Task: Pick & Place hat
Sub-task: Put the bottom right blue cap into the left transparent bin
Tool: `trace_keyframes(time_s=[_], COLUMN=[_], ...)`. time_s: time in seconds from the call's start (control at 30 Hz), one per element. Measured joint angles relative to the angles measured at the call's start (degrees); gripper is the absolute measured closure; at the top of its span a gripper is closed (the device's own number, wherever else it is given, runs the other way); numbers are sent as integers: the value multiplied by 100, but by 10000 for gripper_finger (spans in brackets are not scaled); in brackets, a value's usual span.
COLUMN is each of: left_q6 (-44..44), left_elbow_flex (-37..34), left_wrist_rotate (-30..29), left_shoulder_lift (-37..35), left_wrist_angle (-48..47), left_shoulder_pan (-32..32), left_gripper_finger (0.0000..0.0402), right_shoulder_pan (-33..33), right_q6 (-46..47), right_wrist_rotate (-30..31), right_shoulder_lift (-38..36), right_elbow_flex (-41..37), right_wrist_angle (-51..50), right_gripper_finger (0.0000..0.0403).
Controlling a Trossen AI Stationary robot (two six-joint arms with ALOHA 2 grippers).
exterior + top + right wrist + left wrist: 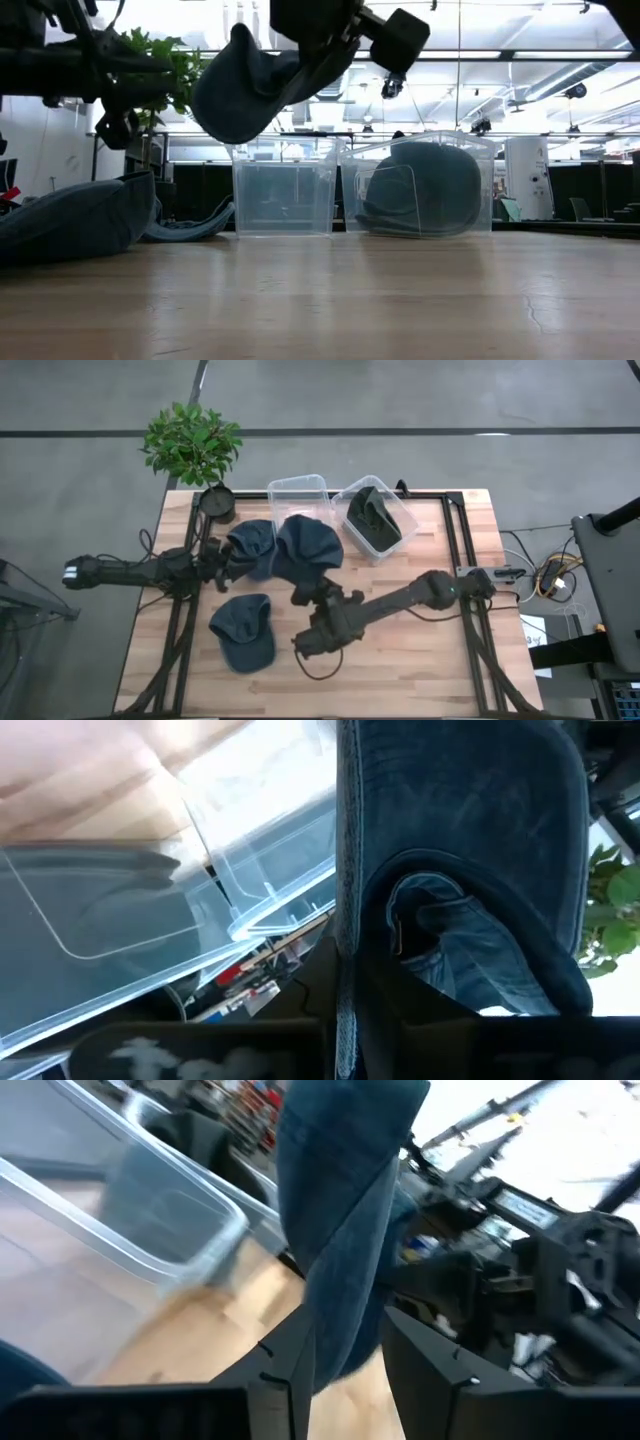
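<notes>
The wooden counter is carrying two clear bins: the empty bin and, beside it, the filled bin already holding a dark cap. The blue hat is hanging above the counter near the empty bin, only the right hand clamping it: the left hand is close by, its fingers still part open. A second hat is lying flat nearby.

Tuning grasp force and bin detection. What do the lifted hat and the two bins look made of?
Lifted hat: soft blue denim-like cloth, matte; it folds and sags from the right gripper, with visible stitching in the right wrist view. Empty bin and filled bin: clear, glossy, rigid plastic, probably; contents and background show through.
</notes>
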Motion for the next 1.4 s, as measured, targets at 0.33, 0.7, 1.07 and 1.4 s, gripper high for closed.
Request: trace_keyframes(time_s=[0.33,0.7,1.07,1.4], left_q6=[162,179,505,734], left_elbow_flex=[47,98,173,181], left_wrist_rotate=[-187,-210,-641,-729], left_shoulder_lift=[252,511,520,508], left_wrist_angle=[9,9,-36,181], left_shoulder_pan=[2,-2,4,2], left_gripper_finger=[291,296,393,394], right_shoulder_pan=[-195,-256,-243,-245], right_q6=[-887,-1742,-869,632], right_wrist_rotate=[116,124,85,392], right_shoulder_lift=[0,2,2,-255], right_elbow_flex=[0,-2,-5,-4], right_wrist_angle=[965,1925,1970,1987], right_gripper_finger=[391,391,377,291])
